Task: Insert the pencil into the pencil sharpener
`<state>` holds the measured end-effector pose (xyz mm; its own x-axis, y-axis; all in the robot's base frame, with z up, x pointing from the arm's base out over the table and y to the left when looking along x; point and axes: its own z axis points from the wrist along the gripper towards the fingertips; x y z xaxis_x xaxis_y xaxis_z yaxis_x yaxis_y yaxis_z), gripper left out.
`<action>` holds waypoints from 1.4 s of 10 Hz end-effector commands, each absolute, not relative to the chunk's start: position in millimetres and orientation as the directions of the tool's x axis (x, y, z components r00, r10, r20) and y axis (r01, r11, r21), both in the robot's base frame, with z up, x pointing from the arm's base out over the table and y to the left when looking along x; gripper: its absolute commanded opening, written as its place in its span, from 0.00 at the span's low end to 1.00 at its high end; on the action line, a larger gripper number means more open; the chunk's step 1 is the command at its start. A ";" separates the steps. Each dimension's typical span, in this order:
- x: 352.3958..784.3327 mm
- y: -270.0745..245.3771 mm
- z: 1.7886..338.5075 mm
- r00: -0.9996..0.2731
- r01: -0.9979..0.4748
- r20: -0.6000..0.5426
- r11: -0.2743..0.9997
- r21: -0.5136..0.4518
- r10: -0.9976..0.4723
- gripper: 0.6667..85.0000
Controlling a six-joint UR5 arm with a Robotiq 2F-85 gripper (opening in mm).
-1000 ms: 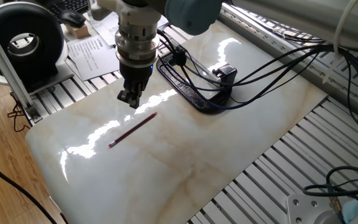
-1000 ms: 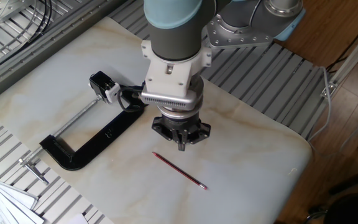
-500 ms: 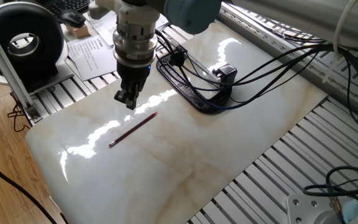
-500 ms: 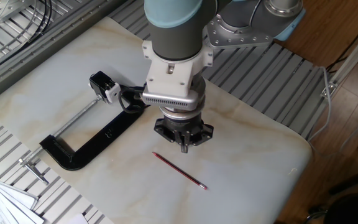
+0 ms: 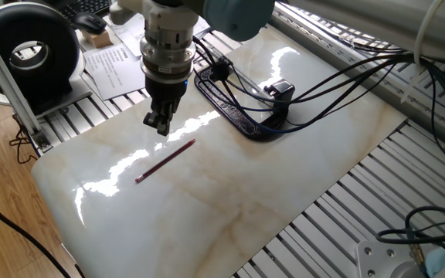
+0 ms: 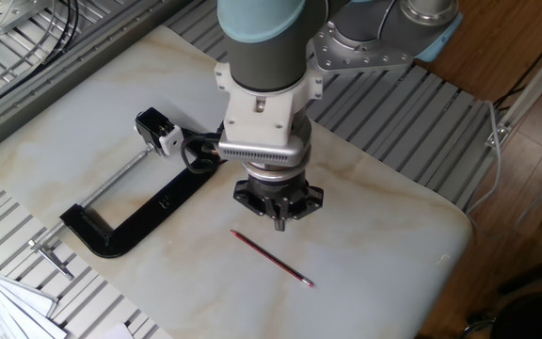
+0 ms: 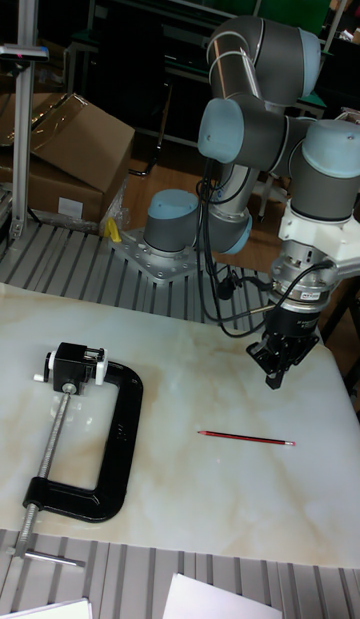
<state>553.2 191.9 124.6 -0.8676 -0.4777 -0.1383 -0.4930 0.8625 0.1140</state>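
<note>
Marble-patterned and glossy, the desk (image 7: 180,479) sits on a slatted metal frame, and we read it from left to right in the tall fixed view. At the left lies a large black C-shaped clamp (image 7: 95,454) (image 6: 135,221) (image 5: 234,116), flat on the surface, its threaded screw running along the near-left side. The pencil sharpener (image 7: 75,366) (image 6: 158,132) (image 5: 279,89), a small black block with a white face, sits at the top end of that clamp, caught between screw and frame. Black cables hang along the arm.

Moving toward the middle, we see the pencil (image 7: 246,439) (image 6: 272,257) (image 5: 165,161) lying flat on the bare marble, well apart from the clamp and sharpener, touched by nothing.

Further right, the claw (image 7: 273,374) (image 6: 278,221) (image 5: 159,127) hangs pointing straight down, above the desk and near one end of the pencil, clear of it. Its two fingers look pressed together with nothing between them, so we take it as closed and empty.

In the one fixed view, papers (image 5: 118,66) lie beyond the desk's far edge.
</note>
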 end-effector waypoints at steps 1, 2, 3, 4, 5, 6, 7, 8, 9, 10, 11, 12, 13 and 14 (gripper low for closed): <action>555.3 195.6 128.0 -0.863 -0.501 -0.156 0.857 0.124 -0.481 0.96; 559.6 196.8 128.6 -0.868 -0.488 -0.171 0.864 0.122 -0.466 0.94; 566.9 195.6 129.1 -0.876 -0.468 -0.190 0.877 0.109 -0.444 0.91; 575.7 194.6 129.8 -0.885 -0.441 -0.214 0.892 0.098 -0.414 0.89; 573.5 199.9 130.4 -0.887 -0.440 -0.214 0.890 0.120 -0.410 0.87; 565.7 207.2 132.1 -0.886 -0.450 -0.201 0.880 0.151 -0.418 0.86; 577.3 213.1 135.8 -0.892 -0.424 -0.238 0.893 0.150 -0.384 0.85; 577.4 216.7 136.4 -0.897 -0.416 -0.235 0.896 0.156 -0.376 0.84; 583.0 220.2 137.6 -0.904 -0.393 -0.247 0.906 0.156 -0.350 0.84; 588.4 220.7 139.0 -0.911 -0.367 -0.257 0.918 0.151 -0.322 0.83; 591.6 220.9 139.7 -0.914 -0.354 -0.263 0.924 0.148 -0.308 0.83; 595.2 217.6 139.7 -0.916 -0.341 -0.270 0.930 0.135 -0.297 0.83; 588.9 216.0 138.0 -0.916 -0.354 -0.248 0.926 0.133 -0.315 0.83; 589.3 215.7 138.1 -0.921 -0.341 -0.247 0.930 0.135 -0.302 0.83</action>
